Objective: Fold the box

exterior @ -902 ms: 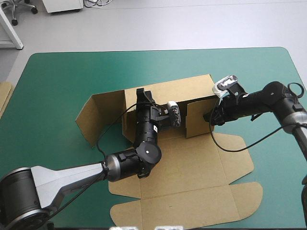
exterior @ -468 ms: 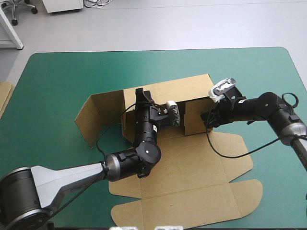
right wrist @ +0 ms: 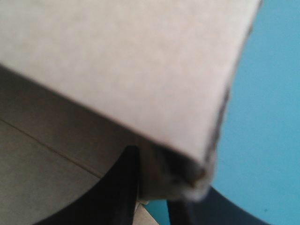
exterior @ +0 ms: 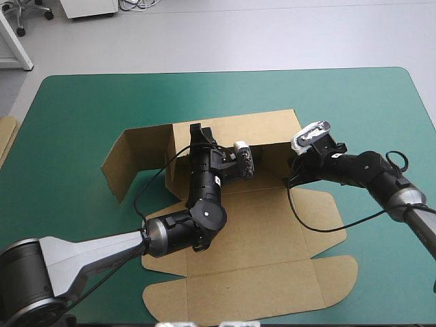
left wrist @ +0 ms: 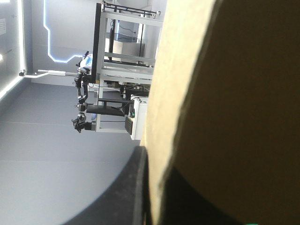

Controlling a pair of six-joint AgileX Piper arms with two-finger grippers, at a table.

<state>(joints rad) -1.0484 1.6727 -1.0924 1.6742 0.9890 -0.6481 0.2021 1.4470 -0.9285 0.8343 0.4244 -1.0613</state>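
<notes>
High view has the brown box [exterior: 266,225] mid-surface [exterior: 82,109], base flat, back wall raised. Left gripper [exterior: 199,136] fingers pinch that wall's top edge, and right gripper [exterior: 294,176] fingers are closing on a corner at its right end. If the arms pull unevenly, I reckon the board slips free or creases wrong.

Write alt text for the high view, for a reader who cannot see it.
A partly folded brown box lies on a teal-green table, its far walls raised. The left gripper pinches a raised wall and the right gripper is closing on one.

Brown box [exterior: 272,231], cut board mid-way on the teal-green cover [exterior: 82,116], far walls raised, near flaps flat.
</notes>
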